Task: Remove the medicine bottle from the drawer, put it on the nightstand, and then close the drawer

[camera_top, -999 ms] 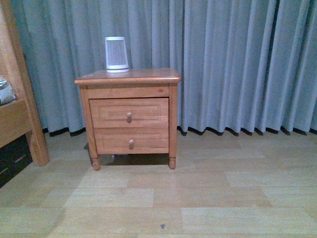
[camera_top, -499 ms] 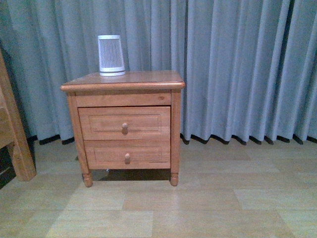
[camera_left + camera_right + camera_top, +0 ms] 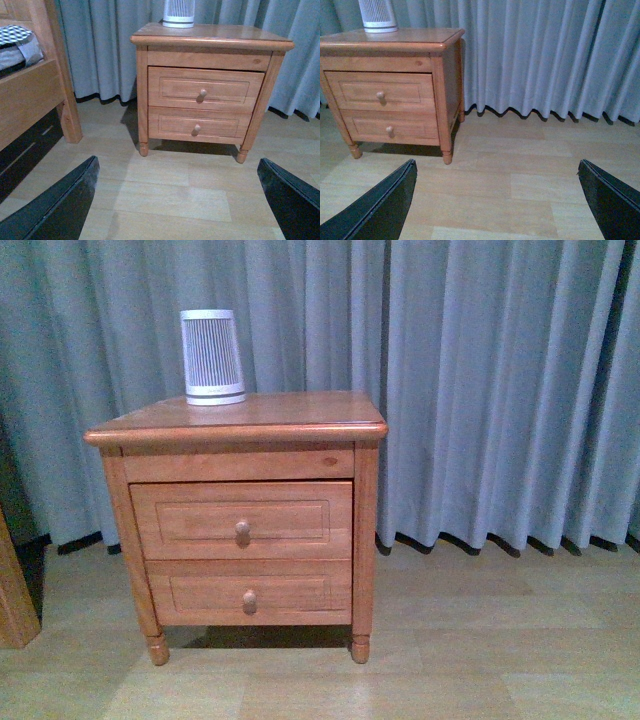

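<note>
left gripper (image 3: 177, 167) and right gripper (image 3: 496, 167) both gape apart, holding nothing. orange-brown glossy wooden nightstand (image 3: 300, 410) sits toward nine o'clock in front view; its upper recessed-panel drawer (image 3: 290, 520) is shut, round wooden knob (image 3: 242, 531) untouched. tiny white medicine bottle unseen, presumably inside; every step remains.

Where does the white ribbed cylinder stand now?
In the front view the ribbed cylinder stands upright on the nightstand top, at its back left corner, before the curtain.
</note>
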Available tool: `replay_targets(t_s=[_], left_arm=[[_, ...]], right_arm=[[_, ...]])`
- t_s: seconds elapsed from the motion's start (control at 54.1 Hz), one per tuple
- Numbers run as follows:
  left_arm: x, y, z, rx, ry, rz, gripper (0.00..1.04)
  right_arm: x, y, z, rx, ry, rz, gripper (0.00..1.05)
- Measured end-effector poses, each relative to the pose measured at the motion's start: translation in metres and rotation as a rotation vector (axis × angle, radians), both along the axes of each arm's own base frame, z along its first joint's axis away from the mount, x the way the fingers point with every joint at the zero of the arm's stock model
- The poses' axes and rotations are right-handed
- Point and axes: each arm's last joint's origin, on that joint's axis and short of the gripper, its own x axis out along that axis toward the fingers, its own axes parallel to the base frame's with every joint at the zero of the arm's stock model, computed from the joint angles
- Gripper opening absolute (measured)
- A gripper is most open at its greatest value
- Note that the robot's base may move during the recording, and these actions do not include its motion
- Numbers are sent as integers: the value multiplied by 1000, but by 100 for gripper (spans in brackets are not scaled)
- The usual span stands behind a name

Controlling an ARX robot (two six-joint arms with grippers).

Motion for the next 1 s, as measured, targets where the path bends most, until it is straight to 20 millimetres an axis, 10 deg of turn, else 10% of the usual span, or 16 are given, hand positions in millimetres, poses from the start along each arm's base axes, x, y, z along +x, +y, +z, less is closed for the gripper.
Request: replay_targets(t_s=[0.333, 0.499, 0.629, 0.758, 0.999], left_arm=[[3, 0, 3, -84, 181, -110, 98], [81, -2, 91, -136, 131, -207, 98], [145, -11, 113, -125, 102, -232, 98], [210, -26, 98, -109, 144, -235, 98], [301, -61, 11, -59, 303, -233, 98]], right_arm=[[0, 0, 0, 0, 0, -1, 98], [0, 0, 0, 0, 0, 0, 98], [0, 0, 0, 0, 0, 0, 98], [0, 0, 0, 0, 0, 0, 98], [0, 0, 0, 0, 0, 0, 98]])
